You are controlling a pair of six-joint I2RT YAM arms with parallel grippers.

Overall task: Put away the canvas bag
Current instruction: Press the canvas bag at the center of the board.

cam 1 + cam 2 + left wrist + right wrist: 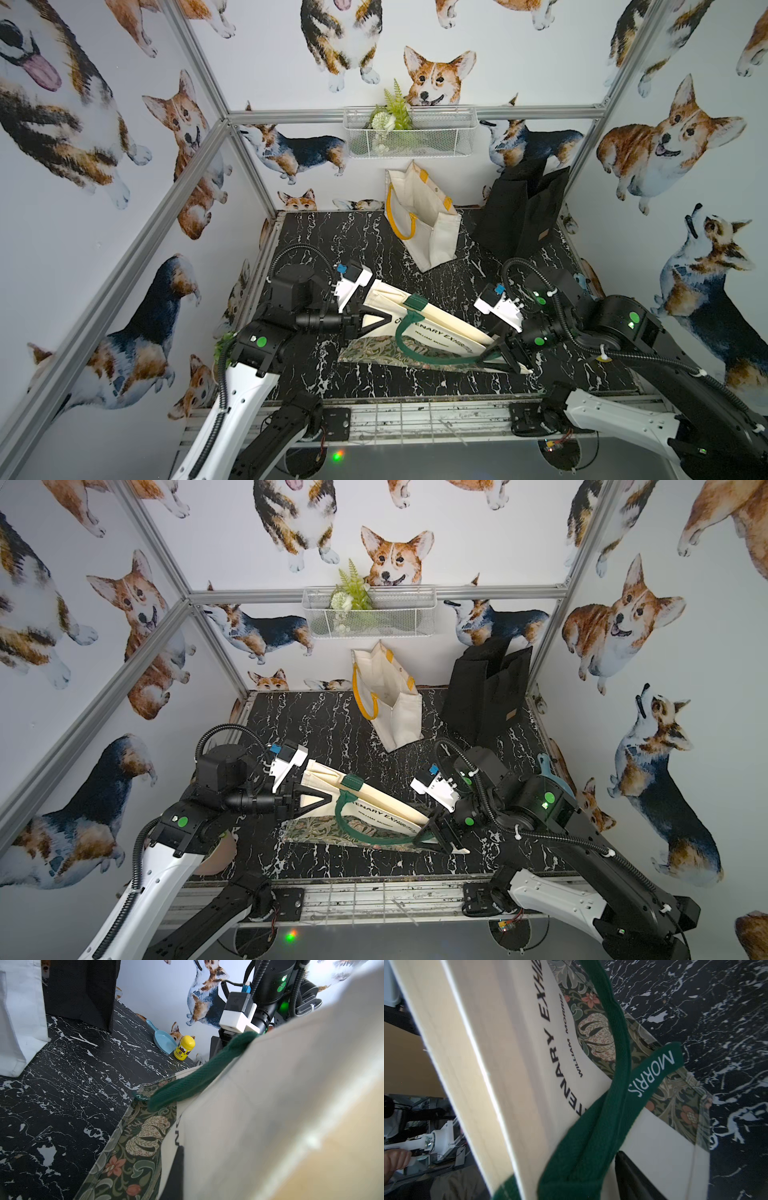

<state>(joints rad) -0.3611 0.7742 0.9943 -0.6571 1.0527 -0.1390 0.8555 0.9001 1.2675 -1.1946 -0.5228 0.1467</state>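
Note:
The canvas bag [436,328] [374,808] is cream with black lettering, a floral panel and green handles [405,345]. It lies slanted across the front of the black marble table [332,241]. My left gripper [374,320] [320,800] is shut on the bag's left end, holding that end raised. In the left wrist view one dark finger [175,1172] presses against the cloth. My right gripper [505,353] [442,837] is at the bag's lower right corner, its jaws apart around the edge and the green handle [591,1136]. One black finger [629,1172] shows beside the cloth; the other is hidden.
A cream tote with yellow handles [424,220] stands open at the back centre, with a black bag [519,212] to its right. A white wire basket [409,133] with a plant hangs on the back rail. A blue scoop [164,1039] and a yellow bottle [184,1047] sit by the right wall.

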